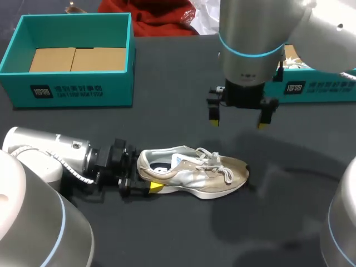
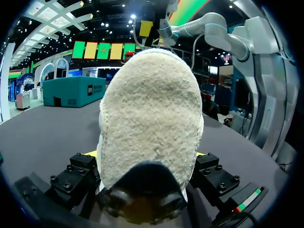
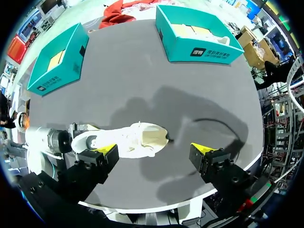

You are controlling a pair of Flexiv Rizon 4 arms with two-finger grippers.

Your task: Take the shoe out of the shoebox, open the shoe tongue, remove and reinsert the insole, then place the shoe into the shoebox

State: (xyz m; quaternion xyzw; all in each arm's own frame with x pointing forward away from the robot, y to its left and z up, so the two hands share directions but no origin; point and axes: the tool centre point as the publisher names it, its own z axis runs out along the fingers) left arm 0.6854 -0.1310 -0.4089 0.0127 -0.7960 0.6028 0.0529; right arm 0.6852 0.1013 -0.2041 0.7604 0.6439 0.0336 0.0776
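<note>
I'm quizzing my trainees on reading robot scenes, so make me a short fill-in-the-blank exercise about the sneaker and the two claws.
1. The sneaker lies on the black ___.
2. The left claw is shut on the sneaker's ___.
3. The right claw hangs above the sneaker with its fingers ___.
Missing words: table; heel; open.

The shoe lies near the worktop's middle, its heel gripped by the left pincer, the right pincer open above, the shoebox at the far left corner.
</note>
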